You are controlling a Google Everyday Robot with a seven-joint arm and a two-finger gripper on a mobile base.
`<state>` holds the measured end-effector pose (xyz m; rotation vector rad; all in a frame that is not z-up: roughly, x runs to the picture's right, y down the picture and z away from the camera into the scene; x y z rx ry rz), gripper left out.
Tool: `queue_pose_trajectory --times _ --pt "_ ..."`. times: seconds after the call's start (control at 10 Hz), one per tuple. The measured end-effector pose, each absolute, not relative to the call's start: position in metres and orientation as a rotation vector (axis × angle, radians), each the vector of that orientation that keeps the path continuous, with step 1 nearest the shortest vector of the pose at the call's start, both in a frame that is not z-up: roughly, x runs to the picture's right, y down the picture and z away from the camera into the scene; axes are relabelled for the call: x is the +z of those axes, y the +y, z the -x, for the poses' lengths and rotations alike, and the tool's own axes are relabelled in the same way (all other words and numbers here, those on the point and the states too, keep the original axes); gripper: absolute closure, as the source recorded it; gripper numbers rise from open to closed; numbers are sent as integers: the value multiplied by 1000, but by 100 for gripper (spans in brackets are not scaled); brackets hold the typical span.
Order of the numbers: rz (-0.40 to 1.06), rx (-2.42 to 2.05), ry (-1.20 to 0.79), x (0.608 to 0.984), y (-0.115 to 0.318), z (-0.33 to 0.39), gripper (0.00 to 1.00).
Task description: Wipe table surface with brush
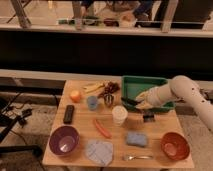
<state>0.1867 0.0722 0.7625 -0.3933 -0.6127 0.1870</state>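
The table surface point(160, 131) is a light tan wooden top that carries many objects. My gripper point(136, 103) reaches in from the right on a white arm point(180, 91) and hangs over the front edge of the green tray point(145, 86), well above the table. It is shut on the brush point(128, 101), a slim dark stick that juts out to the left of it, just above and right of the white cup point(119, 114). The brush tip is at the tray's front left corner; it does not touch the table.
A small dark clip-like part of my hand shows below the gripper. On the table are a black remote point(69, 114), a blue cup point(92, 102), an orange fruit point(75, 95), a purple bowl point(64, 140), a red sausage point(102, 128), a blue sponge point(136, 138), a grey cloth point(99, 151), a fork point(136, 157) and an orange bowl point(175, 146).
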Motion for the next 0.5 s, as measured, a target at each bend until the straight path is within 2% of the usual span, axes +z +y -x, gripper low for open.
queue_pose_trajectory --times 0.3,0.5 --pt "424 192 -622 748 82 -183 91" --pt "455 214 -604 759 94 -196 91"
